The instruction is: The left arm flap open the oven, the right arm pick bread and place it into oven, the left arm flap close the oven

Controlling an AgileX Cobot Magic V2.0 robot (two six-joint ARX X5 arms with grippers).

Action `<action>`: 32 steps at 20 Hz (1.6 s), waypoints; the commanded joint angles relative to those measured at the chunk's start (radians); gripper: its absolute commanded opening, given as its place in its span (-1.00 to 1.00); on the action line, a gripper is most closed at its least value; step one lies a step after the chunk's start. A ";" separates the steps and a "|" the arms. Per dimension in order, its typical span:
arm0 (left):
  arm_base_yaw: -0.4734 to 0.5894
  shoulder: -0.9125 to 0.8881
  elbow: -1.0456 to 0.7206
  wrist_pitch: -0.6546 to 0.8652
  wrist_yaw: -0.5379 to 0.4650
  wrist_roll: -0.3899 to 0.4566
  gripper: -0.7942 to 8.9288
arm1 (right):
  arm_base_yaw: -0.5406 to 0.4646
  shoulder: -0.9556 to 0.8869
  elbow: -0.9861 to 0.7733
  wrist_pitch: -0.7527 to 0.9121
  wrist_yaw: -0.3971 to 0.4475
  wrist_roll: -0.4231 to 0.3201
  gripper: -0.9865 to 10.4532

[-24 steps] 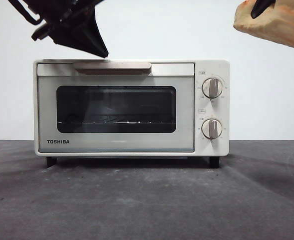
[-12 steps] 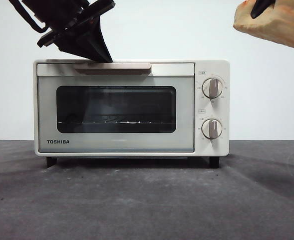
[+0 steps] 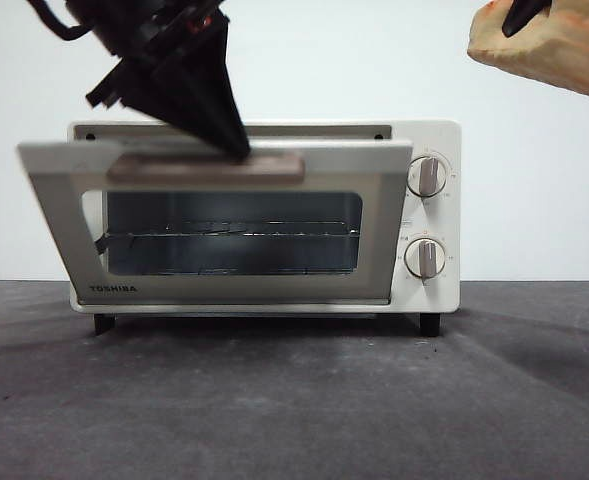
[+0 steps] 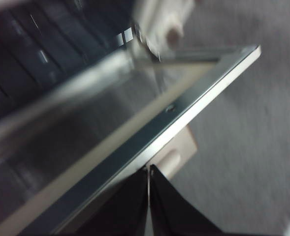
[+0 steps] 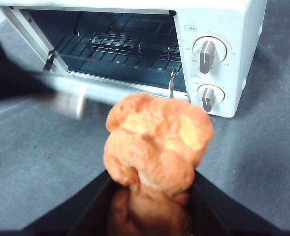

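The cream-white TOSHIBA oven [image 3: 442, 290] stands mid-table. Its drop-down door [image 3: 234, 288] is tilted partly open, top edge leaning out. My left gripper [image 3: 236, 150] comes in from the upper left, its shut tip pressing on the beige bar handle [image 3: 204, 168]. In the left wrist view the shut jaws [image 4: 148, 171] touch the door's top edge [image 4: 204, 93] by the handle [image 4: 177, 155]. My right gripper [image 3: 524, 15] hangs high at the right, shut on the golden-orange bread [image 3: 549, 50]. The right wrist view shows the bread [image 5: 154, 142] between the jaws [image 5: 150, 178], facing the oven [image 5: 218, 19].
The wire rack [image 5: 125, 49] shows inside the oven cavity. Two round knobs [image 3: 427, 176] sit on the oven's right panel. The dark grey table [image 3: 294, 400] stretches in front of the oven. A white wall is behind.
My left gripper has moved down and right onto the handle, and the door has swung from shut to partly open. The right gripper and bread have not moved.
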 commanded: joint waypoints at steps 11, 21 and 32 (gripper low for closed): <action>-0.035 0.040 -0.008 -0.194 -0.045 -0.010 -0.80 | 0.010 0.005 0.020 0.009 0.000 -0.009 -0.50; -0.031 0.030 -0.008 -0.221 -0.045 -0.011 -0.80 | 0.010 0.006 0.019 -0.011 -0.006 -0.008 -0.50; 0.169 -0.415 -0.134 -0.202 -0.046 -0.047 -0.80 | 0.010 0.027 0.020 -0.022 -0.025 0.005 -0.50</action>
